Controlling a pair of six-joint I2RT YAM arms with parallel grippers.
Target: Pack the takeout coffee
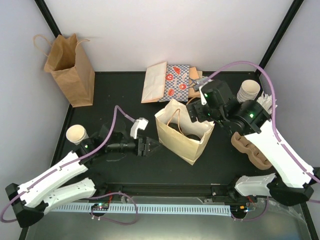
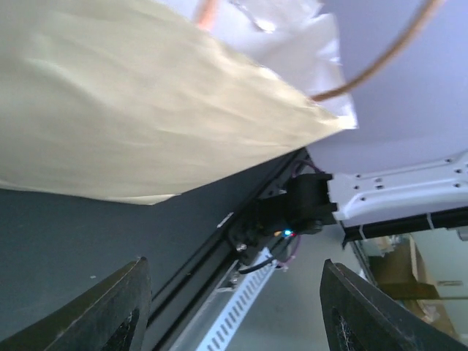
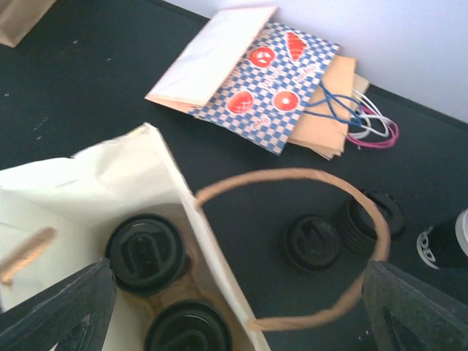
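Two takeout coffee cups (image 3: pixel 145 253) capped with black lids sit in a brown carrier inside the open cream bag (image 3: pixel 88 183), which stands mid-table (image 1: pixel 172 135). My right gripper (image 3: pixel 238 314) hovers open above the bag's rim and its handle loop (image 3: pixel 292 175), holding nothing; from above it is at the bag's far right corner (image 1: pixel 199 111). My left gripper (image 1: pixel 152 146) is open just left of the bag, well above the table. In its own view its gripper (image 2: pixel 234 307) is empty, with the bag's side (image 2: pixel 146 110) ahead. An unlidded white cup (image 1: pixel 77 134) stands at the far left.
A stack of white cups (image 1: pixel 248 90) stands at the back right and brown cup carriers (image 1: pixel 252 150) lie under the right arm. Loose black lids (image 3: pixel 312 241) lie beside the bag. Flat paper bags (image 1: pixel 167 82) lie at the back. A brown bag (image 1: pixel 70 72) stands back left.
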